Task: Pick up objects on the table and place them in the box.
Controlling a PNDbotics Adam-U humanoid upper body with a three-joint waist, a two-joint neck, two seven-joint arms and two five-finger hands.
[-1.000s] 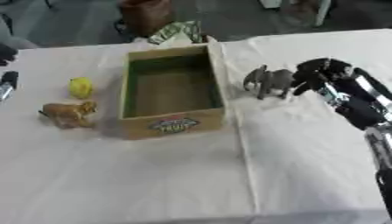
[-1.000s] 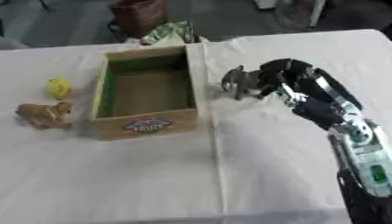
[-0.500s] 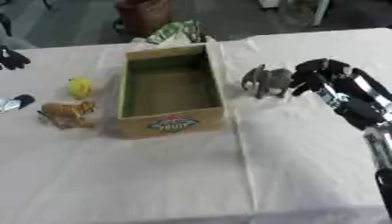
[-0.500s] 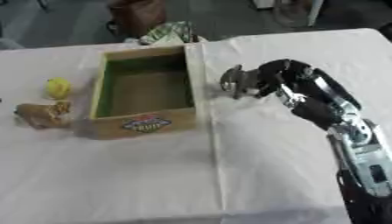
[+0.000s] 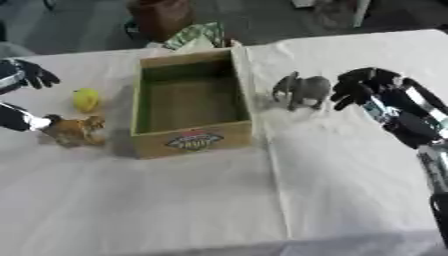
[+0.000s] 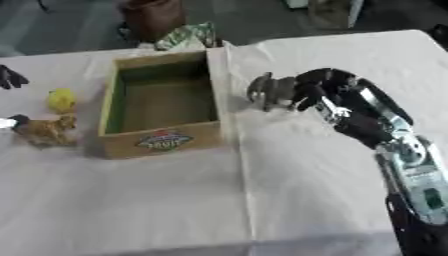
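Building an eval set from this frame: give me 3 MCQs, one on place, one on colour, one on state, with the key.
1. Where does the grey elephant stand?
A. inside the box
B. on the cloth right of the box
C. left of the box, by the yellow thing

2. What colour is the small round thing left of the box?
A. yellow
B. blue
C. red

3. What does the box hold?
A. the elephant
B. the brown animal
C. nothing visible

Key: 1 B, the elephant is on the cloth between the box wall and the right hand. 2 A, it shows yellow, above the brown animal. 3 C, only the bare green inside shows; all toys lie outside.
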